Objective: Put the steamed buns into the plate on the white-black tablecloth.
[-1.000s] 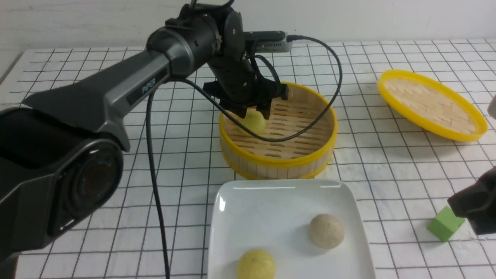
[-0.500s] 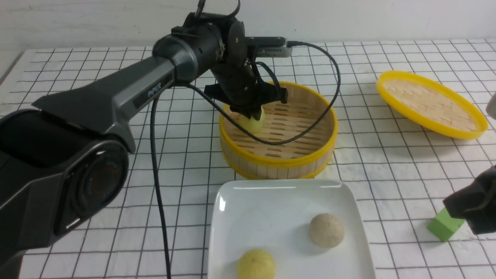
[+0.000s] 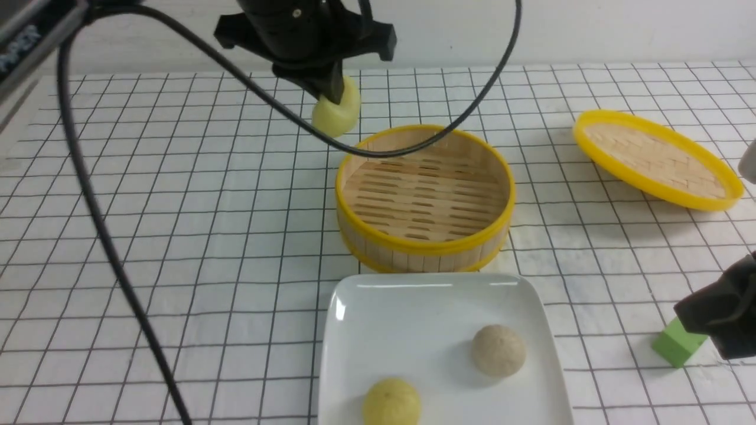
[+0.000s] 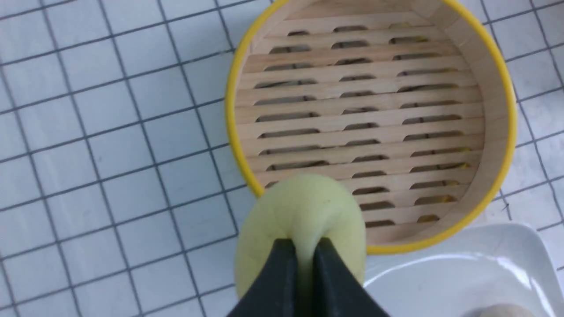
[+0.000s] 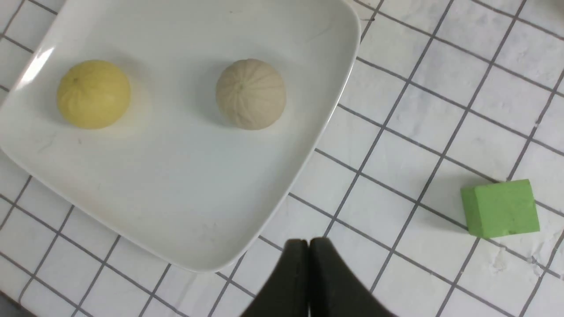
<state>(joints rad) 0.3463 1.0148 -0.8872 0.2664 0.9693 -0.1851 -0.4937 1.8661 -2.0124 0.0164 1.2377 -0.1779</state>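
My left gripper [image 3: 332, 93] is shut on a pale yellow steamed bun [image 3: 338, 112] and holds it high above the cloth, left of and behind the steamer; the left wrist view shows the squeezed bun [image 4: 304, 211] between the black fingers. The white square plate [image 3: 413, 301] lies at the front on the white-black tablecloth [image 3: 177, 236] and holds a pale yellow bun [image 3: 391, 402] and a beige-grey bun [image 3: 498, 350]. Both also show in the right wrist view [image 5: 93, 93], [image 5: 251, 93]. My right gripper [image 5: 308, 241] is shut and empty, over the cloth beside the plate [image 5: 176, 185].
The round yellow-rimmed bamboo steamer [image 3: 424, 236] stands empty behind the plate. Its lid [image 3: 657, 158] lies tilted at the back right. A green cube [image 3: 678, 348] sits at the right by my right arm [image 3: 720, 313]. A black cable [image 3: 106, 236] hangs across the left.
My left gripper closed on the yellow bun in the steamer and lifted it up and out, to the left. The steamer is now empty. The right arm has barely moved.
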